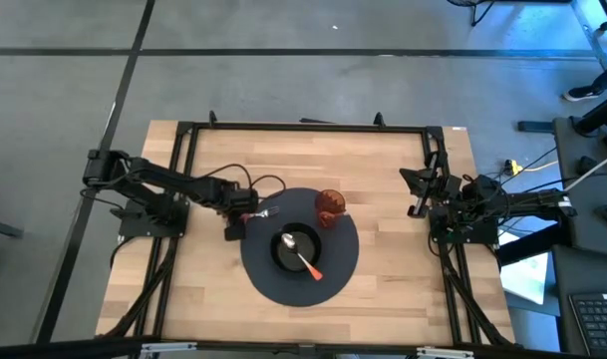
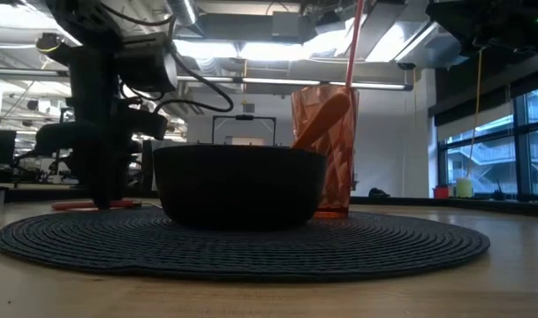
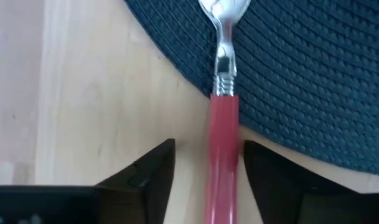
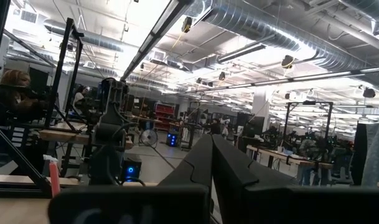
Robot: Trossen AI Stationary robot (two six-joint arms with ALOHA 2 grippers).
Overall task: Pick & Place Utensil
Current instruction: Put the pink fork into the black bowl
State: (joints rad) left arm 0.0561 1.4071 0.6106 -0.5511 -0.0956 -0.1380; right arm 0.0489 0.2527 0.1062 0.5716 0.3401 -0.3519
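Observation:
A utensil with a red handle [image 3: 223, 155] and a metal head [image 3: 221, 12] lies with its head on the round dark placemat [image 1: 338, 269] and its handle on the wooden table. My left gripper [image 3: 206, 171] points down over the handle, open, one finger on either side of it. On the mat stands a dark bowl [image 2: 240, 185], and an orange-handled spoon [image 1: 305, 261] rests in it. An orange tumbler [image 1: 330, 204] stands at the mat's far edge. My right gripper [image 4: 209, 143] is shut, raised at the table's right side.
A black frame [image 1: 303, 126] runs around the table's far edge and sides. Bare wood lies left of the mat [image 3: 96, 93] and between the mat and the right arm [image 1: 388, 239].

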